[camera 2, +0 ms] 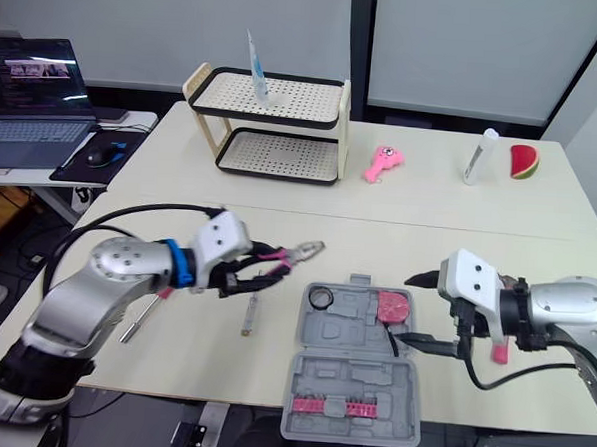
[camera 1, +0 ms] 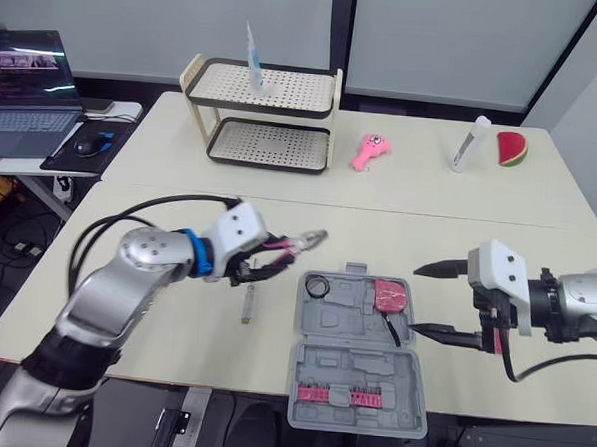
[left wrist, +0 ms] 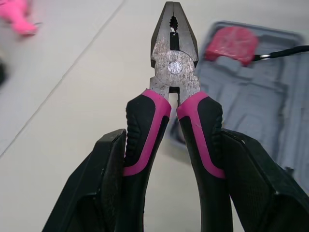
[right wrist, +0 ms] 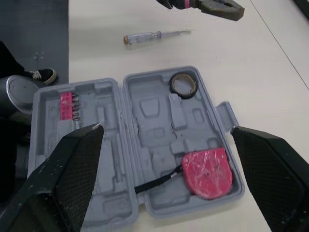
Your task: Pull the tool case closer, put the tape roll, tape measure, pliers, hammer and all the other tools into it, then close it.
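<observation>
Left end effector (camera 1: 269,259) is pinching the pliers (camera 1: 303,242); right end effector (camera 1: 417,300) is hovering spread beside the open case (camera 1: 355,387).

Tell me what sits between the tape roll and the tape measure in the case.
Nothing: just empty moulded recesses of the tool case, clear in the right wrist view.

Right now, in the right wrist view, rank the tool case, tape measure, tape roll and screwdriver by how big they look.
1. tool case, largest by far
2. tape measure
3. tape roll and screwdriver: unsure, since the screwdriver is longer but much thinner
</observation>
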You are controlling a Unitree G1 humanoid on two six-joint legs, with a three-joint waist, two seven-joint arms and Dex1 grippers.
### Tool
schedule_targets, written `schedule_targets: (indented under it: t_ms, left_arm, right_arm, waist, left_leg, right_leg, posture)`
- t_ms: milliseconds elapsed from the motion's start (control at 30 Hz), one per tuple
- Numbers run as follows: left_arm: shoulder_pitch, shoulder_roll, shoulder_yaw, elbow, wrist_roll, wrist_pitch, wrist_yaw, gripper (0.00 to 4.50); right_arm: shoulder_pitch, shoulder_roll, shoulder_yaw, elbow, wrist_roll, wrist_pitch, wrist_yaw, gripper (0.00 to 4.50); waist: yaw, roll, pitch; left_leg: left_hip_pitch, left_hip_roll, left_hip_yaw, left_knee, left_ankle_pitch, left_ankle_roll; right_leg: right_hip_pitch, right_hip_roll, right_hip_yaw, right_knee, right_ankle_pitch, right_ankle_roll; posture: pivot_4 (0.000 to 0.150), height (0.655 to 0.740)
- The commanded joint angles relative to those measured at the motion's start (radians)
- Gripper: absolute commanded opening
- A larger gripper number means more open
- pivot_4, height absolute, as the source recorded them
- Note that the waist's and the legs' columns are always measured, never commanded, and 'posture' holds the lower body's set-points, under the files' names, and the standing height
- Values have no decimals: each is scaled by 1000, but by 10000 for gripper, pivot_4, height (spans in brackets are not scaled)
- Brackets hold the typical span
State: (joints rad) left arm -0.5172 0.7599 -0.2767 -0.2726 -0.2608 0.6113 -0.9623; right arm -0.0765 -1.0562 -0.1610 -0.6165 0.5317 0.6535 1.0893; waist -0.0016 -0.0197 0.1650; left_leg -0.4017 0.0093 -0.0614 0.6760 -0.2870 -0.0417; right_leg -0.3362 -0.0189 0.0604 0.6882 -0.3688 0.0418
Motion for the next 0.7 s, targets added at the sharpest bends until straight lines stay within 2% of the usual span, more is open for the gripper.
schedule_targets:
  t_ms: [33, 167, 300, 467, 700]
  left_arm:
    - [-95, -51, -77, 30, 22, -15, -67, 25849]
    - [-164, -114, -175, 79, 62, -28, -121, 25848]
    - [-227, -179, -261, 110, 100, -3, -153, 25848]
    - [-263, -212, -285, 142, 133, 6, -164, 25848]
    - [-276, -220, -297, 138, 160, 23, -186, 25847]
  right_arm:
    - [72, -27, -91, -60, -6, -19, 5, 45000]
    - [151, -34, -137, -83, -28, -31, -8, 45000]
    - [126, -22, -95, -127, -20, -2, -55, 45000]
    - [19, 5, 107, -144, -95, 48, -156, 45000]
    - [-238, 127, 412, -65, -263, 127, -263, 45000]
  waist:
    - [0, 0, 0]
    - [-2, 0, 0]
    - [-2, 0, 0]
    - [-6, 0, 0]
    - [-7, 0, 0]
  left_leg:
    - [0, 0, 0, 0, 0, 0]
    - [0, 0, 1, 0, 0, 0]
    - [0, 1, 2, 0, 0, 0]
    - [0, 1, 1, 1, 0, 0]
    - [0, 0, 1, 1, 0, 0]
  right_leg:
    - [0, 0, 0, 0, 0, 0]
    - [0, 1, 0, 0, 0, 0]
    - [0, 1, 1, 1, 0, 0]
    - [0, 1, 2, 1, 0, 0]
    - [0, 1, 1, 1, 0, 0]
  posture:
    - [1500, 7400]
    - [1500, 7400]
    - [1500, 7400]
    - [1500, 7400]
    - [1500, 7400]
